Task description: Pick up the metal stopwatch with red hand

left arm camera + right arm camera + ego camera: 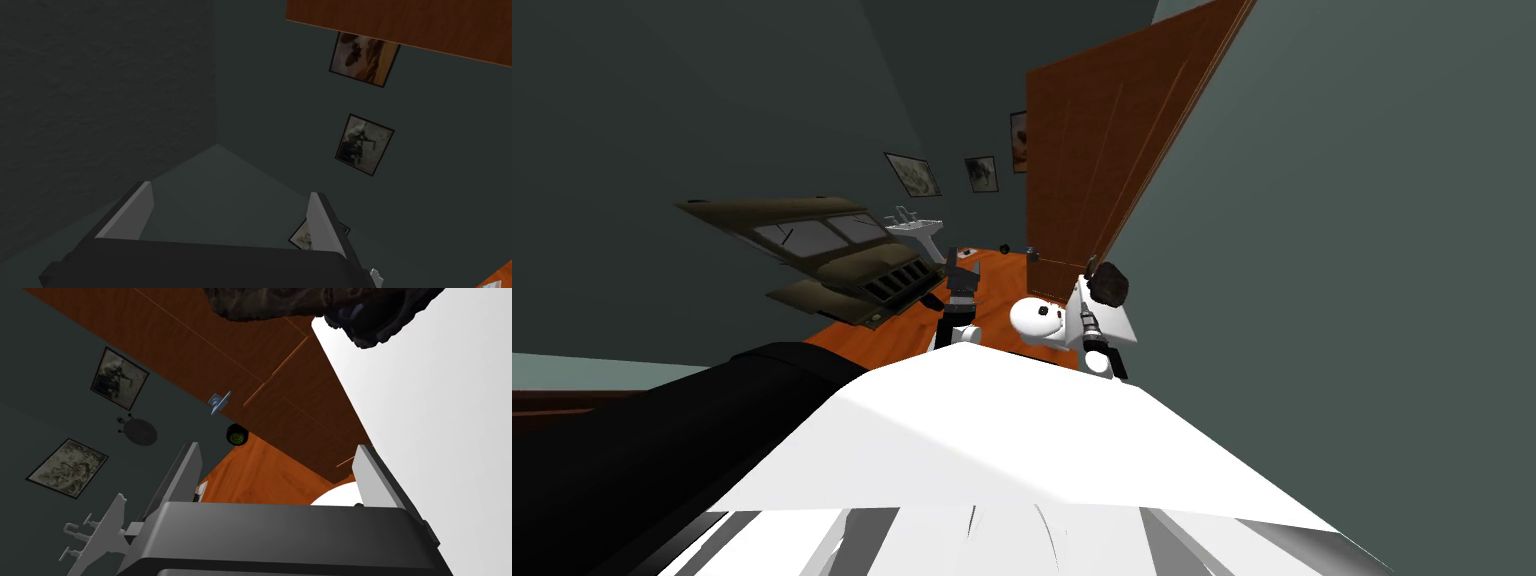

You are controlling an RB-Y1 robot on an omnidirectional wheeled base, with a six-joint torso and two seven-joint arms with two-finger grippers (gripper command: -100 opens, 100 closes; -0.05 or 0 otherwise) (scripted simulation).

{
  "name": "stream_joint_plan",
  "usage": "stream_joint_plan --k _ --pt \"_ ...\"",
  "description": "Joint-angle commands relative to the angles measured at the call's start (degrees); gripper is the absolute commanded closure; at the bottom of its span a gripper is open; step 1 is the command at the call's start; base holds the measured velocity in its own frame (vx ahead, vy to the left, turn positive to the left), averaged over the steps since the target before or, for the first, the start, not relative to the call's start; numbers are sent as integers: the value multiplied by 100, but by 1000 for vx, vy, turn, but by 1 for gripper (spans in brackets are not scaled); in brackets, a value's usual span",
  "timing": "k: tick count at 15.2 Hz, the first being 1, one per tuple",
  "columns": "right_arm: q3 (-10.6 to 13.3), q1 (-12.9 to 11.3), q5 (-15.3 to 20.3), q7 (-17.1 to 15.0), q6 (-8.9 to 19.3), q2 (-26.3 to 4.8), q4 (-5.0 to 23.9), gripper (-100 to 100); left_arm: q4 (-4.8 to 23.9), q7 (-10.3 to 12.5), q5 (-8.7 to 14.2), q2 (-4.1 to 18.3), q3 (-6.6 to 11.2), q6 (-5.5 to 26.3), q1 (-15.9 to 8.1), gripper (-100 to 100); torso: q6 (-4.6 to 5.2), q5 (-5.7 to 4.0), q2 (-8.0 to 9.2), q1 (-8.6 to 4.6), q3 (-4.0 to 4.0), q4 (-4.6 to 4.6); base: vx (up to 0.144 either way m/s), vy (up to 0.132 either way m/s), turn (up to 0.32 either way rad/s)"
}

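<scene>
I count three dark-framed pictures (364, 145) out past the left gripper (230, 189). Ahead of the right gripper (278, 446) there is one small dark round object with a green ring (237, 434). One tall brown wooden door (210, 353) is behind it, and one rough dark lump (280, 303) sits just above. Further off are one white basin (915, 228) and one olive military vehicle (822, 255). That makes two grippers, with two grey blade fingers on each.
</scene>
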Motion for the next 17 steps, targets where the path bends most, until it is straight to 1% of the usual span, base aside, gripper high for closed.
stream_joint_plan --k 1,2,4,5,9,13,14,15,16,17 --pt "80 10 -91 -261 -189 -60 37 -100 0 0 0 0 0 0 0 0 0 0 0 0 0 0 29 2 91" --pt "80 10 -91 -261 -189 -60 37 -100 0 0 0 0 0 0 0 0 0 0 -1 -2 -1 0 30 -4 65" --pt "162 11 -179 -531 -371 -127 93 -100 0 0 0 0 0 0 0 0 0 -1 -4 -5 -2 -1 41 -7 66" --pt "162 11 -179 -531 -371 -127 93 -100 0 0 0 0 0 0 0 0 0 -1 -7 -7 -4 -1 43 -14 53" --pt "296 12 -331 -996 -670 -250 202 -100 0 0 0 0 0 0 0 0 0 -2 -11 -13 -6 -2 51 -22 73" --pt "379 9 -432 -1310 -864 -359 276 -100 0 0 0 0 1 0 1 0 1 -3 -14 -17 -8 -3 55 -30 58" --pt "353 5 -402 -1202 -798 -321 258 -100 0 0 0 0 1 0 1 0 1 -3 -13 -17 -8 -3 30 -18 19" --pt "237 -63 -383 -1321 -658 -382 276 -100 0 0 0 0 0 0 0 0 1 -5 -11 -15 -8 -4 51 8 -65" --pt "202 -82 -376 -1344 -612 -398 281 -100 0 0 0 0 0 0 1 0 1 -3 -18 -10 -10 -4 83 31 -96" --pt "259 -57 -394 -1296 -706 -370 279 -100 0 0 0 0 0 0 1 0 2 -2 -27 -3 -16 -6 51 23 -36"
